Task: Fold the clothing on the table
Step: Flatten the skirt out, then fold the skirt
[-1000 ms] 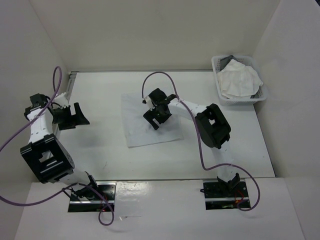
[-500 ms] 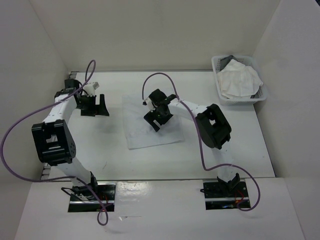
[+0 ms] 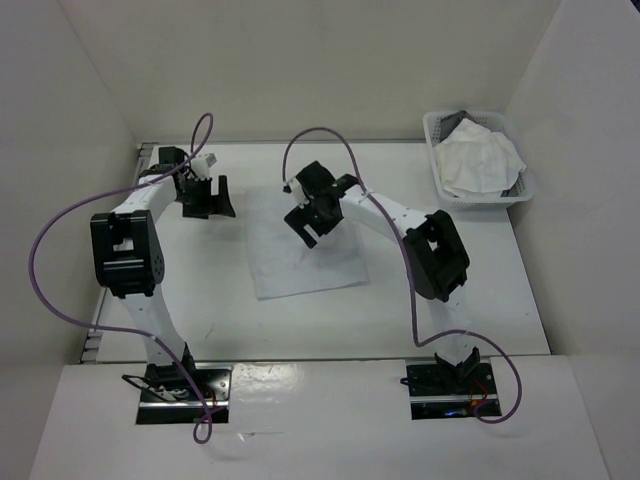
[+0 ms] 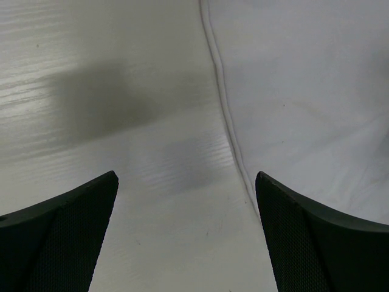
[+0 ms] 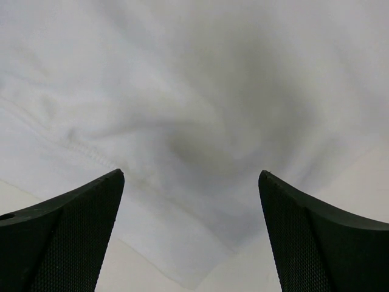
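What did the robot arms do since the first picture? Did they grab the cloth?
The left fingers swung from the left side of the table up to the far left edge of the clothing. The right fingers crept a little farther back above the clothing. Both stand open, and nothing was grabbed. The clothing lies flat where it was, and the basket hasn't moved.

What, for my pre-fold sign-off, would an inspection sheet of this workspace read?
Surface: flat matte white table, no damage seen.
Job's things: thin white rectangular cloth, spread flat mid-table, unfolded.
Clutter: white plastic lattice basket, far right corner, holding crumpled white fabric.
Grippers: left gripper open near the cloth's left edge; right gripper open over the cloth; neither holds anything.
Cables: purple cables looping above the table.
Surroundings: white wall panels.
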Available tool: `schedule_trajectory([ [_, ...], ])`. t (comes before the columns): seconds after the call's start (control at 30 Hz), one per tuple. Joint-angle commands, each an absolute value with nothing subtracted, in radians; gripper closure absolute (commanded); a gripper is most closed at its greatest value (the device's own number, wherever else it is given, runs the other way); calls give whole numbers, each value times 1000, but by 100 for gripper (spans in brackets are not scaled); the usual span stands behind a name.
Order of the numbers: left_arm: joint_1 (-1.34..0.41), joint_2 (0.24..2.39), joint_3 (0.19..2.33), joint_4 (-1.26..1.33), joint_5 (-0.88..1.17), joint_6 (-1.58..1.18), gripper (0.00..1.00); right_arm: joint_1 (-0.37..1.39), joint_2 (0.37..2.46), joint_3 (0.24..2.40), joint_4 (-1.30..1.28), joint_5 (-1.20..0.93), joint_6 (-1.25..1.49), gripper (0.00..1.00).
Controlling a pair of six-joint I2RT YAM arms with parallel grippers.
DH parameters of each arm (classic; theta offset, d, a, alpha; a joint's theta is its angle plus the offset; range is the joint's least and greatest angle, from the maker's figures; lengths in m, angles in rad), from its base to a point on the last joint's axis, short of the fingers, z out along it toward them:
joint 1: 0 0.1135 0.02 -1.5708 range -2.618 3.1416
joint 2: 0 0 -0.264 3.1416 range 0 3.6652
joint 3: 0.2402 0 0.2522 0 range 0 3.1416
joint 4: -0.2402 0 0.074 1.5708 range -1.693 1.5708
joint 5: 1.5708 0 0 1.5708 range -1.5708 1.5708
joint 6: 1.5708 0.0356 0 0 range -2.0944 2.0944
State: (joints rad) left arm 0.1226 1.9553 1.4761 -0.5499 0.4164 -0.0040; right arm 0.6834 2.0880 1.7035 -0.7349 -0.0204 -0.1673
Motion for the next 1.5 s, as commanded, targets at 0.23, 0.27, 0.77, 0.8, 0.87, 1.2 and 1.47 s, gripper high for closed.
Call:
schedule_trajectory([
  [0.23, 43, 2026, 1555, -420, 356, -104, 0, 480, 2047, 2095, -742, 34, -40, 6],
  [0.27, 43, 2046, 1577, -411, 356, -104, 2, 427, 2071, 2120, -755, 12, -31, 8],
  [0.77, 12, 2181, 1738, -353, 288, -140, 52, 365, 2163, 2129, -776, -130, -61, 20],
  [0.8, 12, 2190, 1738, -353, 299, -140, 55, 365, 2163, 2129, -776, -130, -61, 20],
  [0.87, 2, 2204, 1761, -353, 308, -140, 55, 365, 2163, 2120, -776, -141, -61, 20],
  [1.2, -40, 2249, 1782, -353, 308, -130, 55, 347, 2229, 2177, -776, -212, -51, 20],
  [1.47, -49, 2240, 1782, -353, 261, -121, 55, 328, 2247, 2150, -683, -256, -41, 20],
])
